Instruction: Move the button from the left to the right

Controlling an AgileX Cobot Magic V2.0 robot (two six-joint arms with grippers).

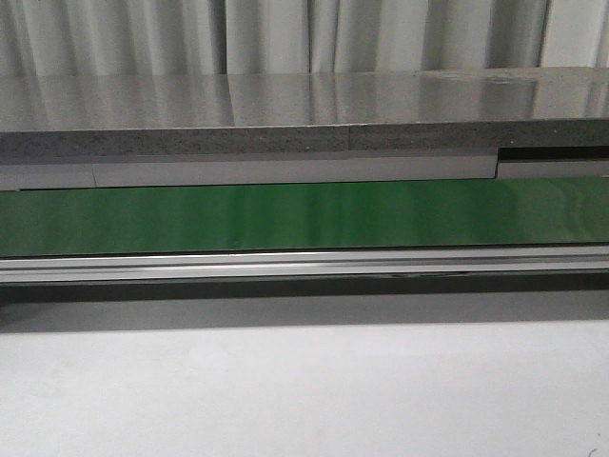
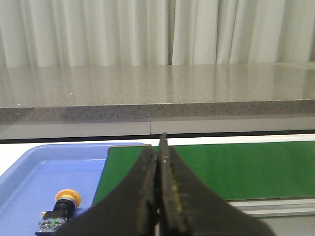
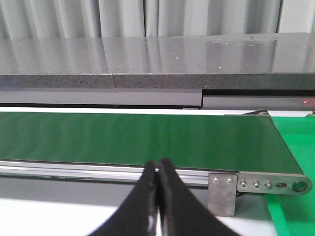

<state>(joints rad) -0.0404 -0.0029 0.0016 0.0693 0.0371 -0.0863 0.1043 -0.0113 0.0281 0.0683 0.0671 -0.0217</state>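
Note:
The button (image 2: pixel 64 203), yellow-orange cap on a black body, lies in a blue tray (image 2: pixel 29 172) in the left wrist view, beside the conveyor's left end. My left gripper (image 2: pixel 158 147) is shut with nothing between its fingers, raised above the belt edge and to the right of the button. In the right wrist view my right gripper (image 3: pixel 158 164) is shut and empty, in front of the green belt (image 3: pixel 138 140) near its right end. Neither gripper nor the button appears in the front view.
The green conveyor belt (image 1: pixel 304 214) runs left to right with a metal rail (image 1: pixel 304 264) along its near side. A grey stone shelf (image 1: pixel 304 114) stands behind it. A metal bracket (image 3: pixel 222 192) marks the belt's right end, with a green surface (image 3: pixel 295 211) beyond.

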